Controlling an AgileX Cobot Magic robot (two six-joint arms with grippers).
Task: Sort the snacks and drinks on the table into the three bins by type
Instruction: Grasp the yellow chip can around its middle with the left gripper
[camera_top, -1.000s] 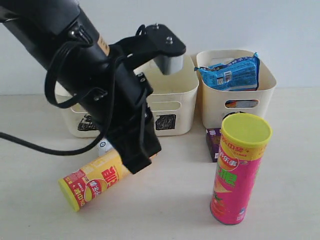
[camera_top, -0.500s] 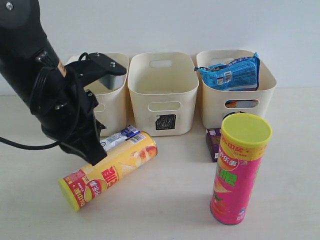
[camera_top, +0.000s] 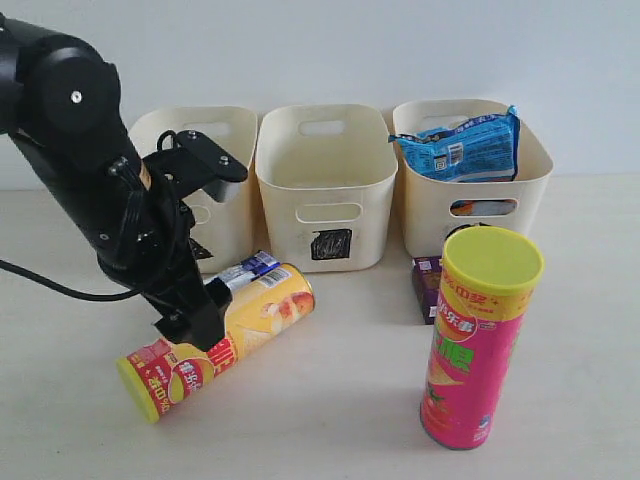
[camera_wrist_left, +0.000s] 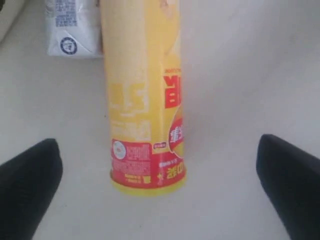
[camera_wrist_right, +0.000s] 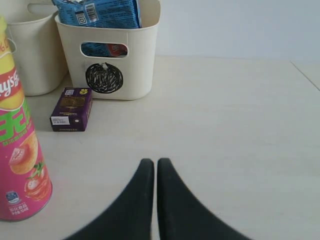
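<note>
The yellow-red chip can (camera_top: 215, 340) (camera_wrist_left: 145, 100) lies on its side on the table (camera_top: 330, 420). My left gripper (camera_top: 195, 325) (camera_wrist_left: 157, 150) hangs open just above its capped end, fingers wide on either side. The white and blue carton (camera_top: 243, 272) (camera_wrist_left: 70, 27) lies against the can's far side. Upright at the front right is the tall pink can (camera_top: 478, 335) (camera_wrist_right: 17, 145), with the purple carton (camera_top: 427, 285) (camera_wrist_right: 72, 109) behind it. The blue bag (camera_top: 460, 145) sits in the circle bin (camera_top: 425, 215) (camera_wrist_right: 142, 60). My right gripper (camera_wrist_right: 156, 162) is shut and empty. The orange bag is hidden.
The square bin (camera_top: 320, 190) stands in the middle and a third bin (camera_top: 230, 130) on the left, its mark mostly hidden by my left arm (camera_top: 90, 170). A black cable (camera_top: 50, 285) trails off the left. A white wall backs the bins.
My left arm swung left from in front of the middle bin and came down over the yellow-red can. The white and blue carton has come into sight.
</note>
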